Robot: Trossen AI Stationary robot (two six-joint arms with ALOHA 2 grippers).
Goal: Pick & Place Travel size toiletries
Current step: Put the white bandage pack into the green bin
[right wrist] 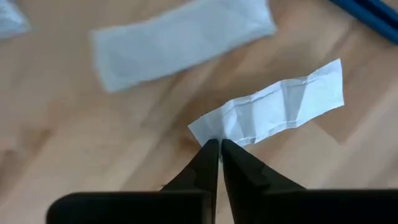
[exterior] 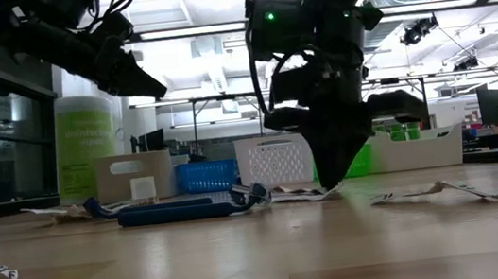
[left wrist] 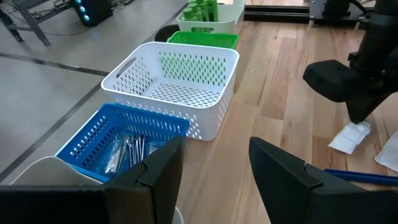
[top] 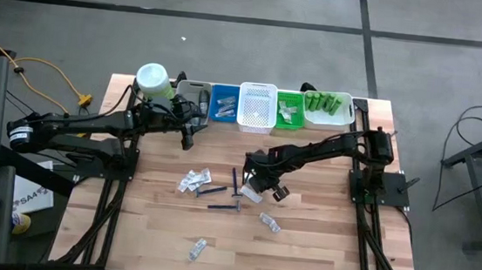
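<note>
**Right gripper pinched on a sachet corner, mid-table**

Right gripper (right wrist: 219, 144) is down at the tabletop, fingers pressed together on the corner of a creased white sachet (right wrist: 280, 106) — the sachet lies flat on the wood table (top: 319, 247). A second, flatter sachet (right wrist: 180, 40) lies near it, not touching.

Left gripper (left wrist: 214, 155) hovers by the bin row at the back edge, fingers spread, nothing between them. It sits next to the blue bin (left wrist: 118, 134), which holds pale, clear-wrapped packets; the white basket (left wrist: 174, 87) beside that looks bare inside.

Other toiletries on the table:
- dark blue sticks (top: 212, 190) just left of the right gripper
- cluster of clear sachets (top: 193, 180) further left
- one sachet (top: 270, 222) in front of the right gripper, another (top: 198, 250) near the front edge

Small green bottles (top: 327, 104) are in the rightmost bin — the green bin (top: 288, 113) holds pale sachets.
</note>
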